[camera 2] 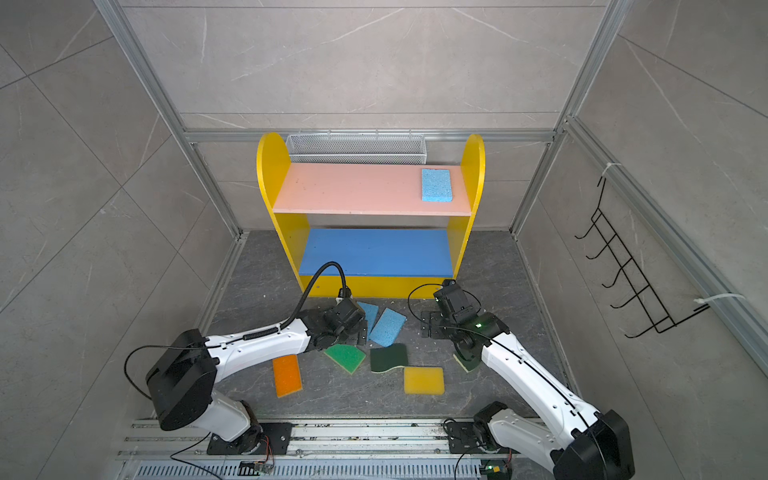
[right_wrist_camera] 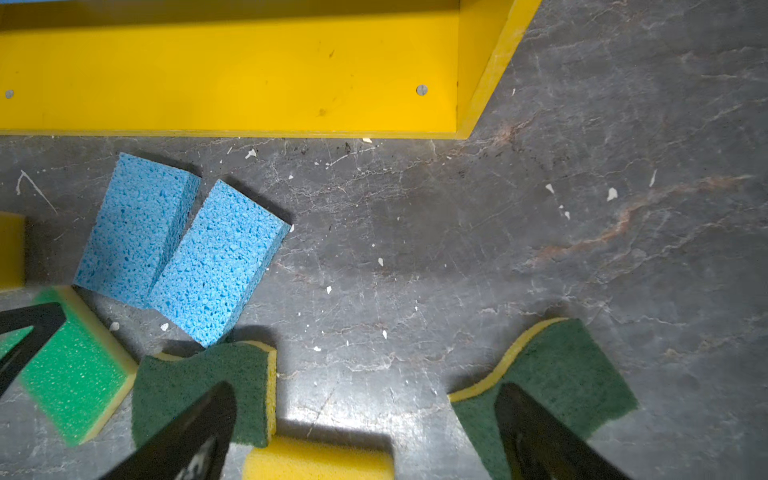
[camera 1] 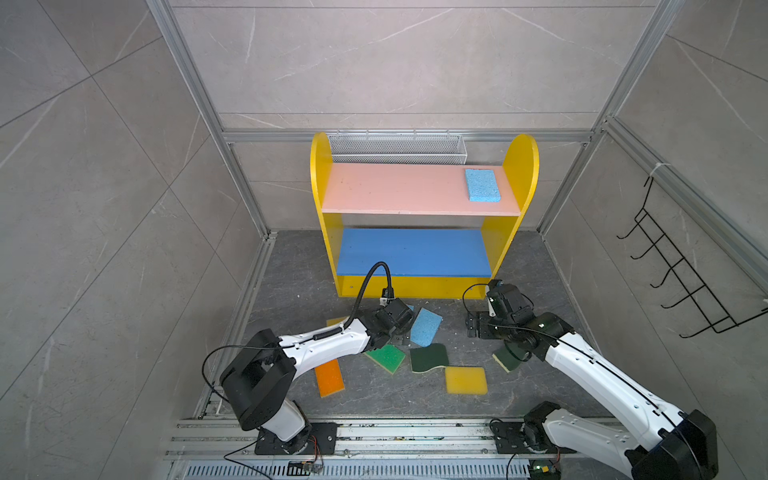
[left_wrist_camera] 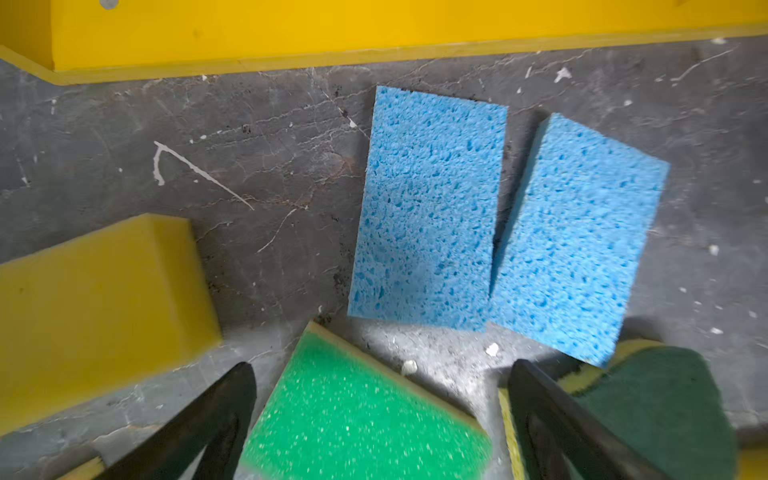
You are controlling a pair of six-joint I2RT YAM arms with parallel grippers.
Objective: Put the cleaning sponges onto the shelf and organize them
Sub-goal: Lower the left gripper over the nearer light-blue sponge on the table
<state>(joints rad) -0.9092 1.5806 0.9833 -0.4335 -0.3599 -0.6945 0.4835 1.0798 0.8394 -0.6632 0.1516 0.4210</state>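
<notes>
Left gripper (left_wrist_camera: 382, 368): jaws stand wide apart and hold nothing. In the left wrist view its fingers (left_wrist_camera: 208, 419) flank one corner of the bright green sponge (left_wrist_camera: 357, 415); contact cannot be confirmed.
Right gripper (right_wrist_camera: 365, 390): jaws spread to full width, nothing held. One finger hangs over each dark green scourer; whether either touches cannot be told.

Shelf (camera 1: 521, 166): one unit with yellow sides, standing at the far middle of the grey floor (camera 1: 374, 399). It has three tiers: pink top board (camera 1: 395, 189), blue middle board (camera 1: 411, 251) and yellow bottom (camera 1: 415, 286).

Wire mesh basket (camera 1: 395, 147): one, white, on the far wall behind the shelf top.
Wire hook rack (camera 1: 685, 262): one, black, with five hooks, on the right wall.

Sponges: nine in all, one on the shelf and eight on the floor in front of it.
- Light blue, three. The shelved blue sponge (camera 1: 482, 185) lies flat at the right end of the pink top board. The left blue sponge (left_wrist_camera: 428, 208) and right blue sponge (left_wrist_camera: 577, 237) lie side by side just in front of the yellow bottom, with their near corners touching.
- Yellow, two. The near yellow sponge (camera 1: 465, 380) lies at the near right of the group. The left yellow sponge (left_wrist_camera: 95, 307) lies left of the blue pair and is mostly hidden under the left arm in both top views.
- Dark green, two. The middle scourer (right_wrist_camera: 178, 382) lies between the bright green sponge and the near yellow sponge. The right scourer (right_wrist_camera: 561, 365) lies partly under the right arm.
- Bright green, one.
- Orange sponge (camera 1: 329, 378), one, at the near left.
</notes>
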